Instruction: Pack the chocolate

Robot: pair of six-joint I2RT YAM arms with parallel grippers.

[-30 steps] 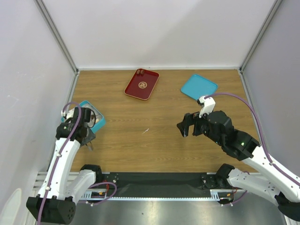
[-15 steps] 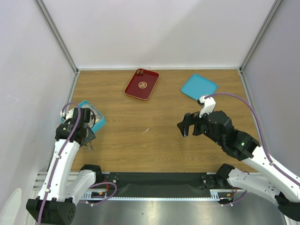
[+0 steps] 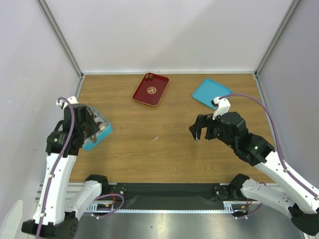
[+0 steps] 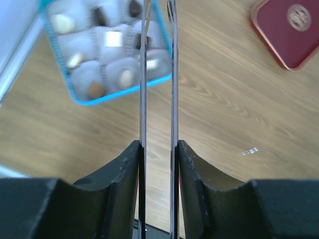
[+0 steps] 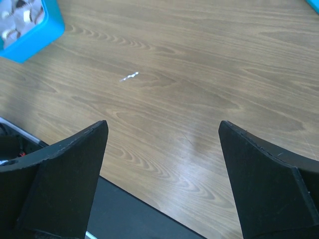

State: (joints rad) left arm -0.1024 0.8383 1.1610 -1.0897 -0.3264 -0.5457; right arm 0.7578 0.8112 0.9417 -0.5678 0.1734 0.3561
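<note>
your left gripper [image 4: 158,149] is pinching what look like tweezers [image 4: 173,74]: two thin metal blades are being pressed between its fingers [image 4: 124,169], but the blade tips are running out of the top of the wrist view, so the tool is hard to confirm. the blades are crossing over the teal box [image 4: 119,92] along the side nearest the red tray [image 4: 289,30]. the chocolate [image 4: 126,77] is sitting inside the teal box, each piece in its own white-lined compartment. pale pieces and dark brown ones are sharing the grid, and the blades are hiding part of the column beneath them. in the overhead view the left gripper [image 3: 82,128] is hovering right above the teal box [image 3: 103,133] and covering much of it.

your right gripper [image 5: 162,127] is hanging with its jaws spread wide, well apart from the teal box, over the wood of the table [image 5: 209,59]. a small pale scrap [image 5: 129,76] is lying on the wood between the teal box and the right gripper. the red tray is resting well away from the teal box, toward the back wall. a flat teal lid [image 3: 212,92] is lying farther from the teal box again, beyond the red tray.
</note>
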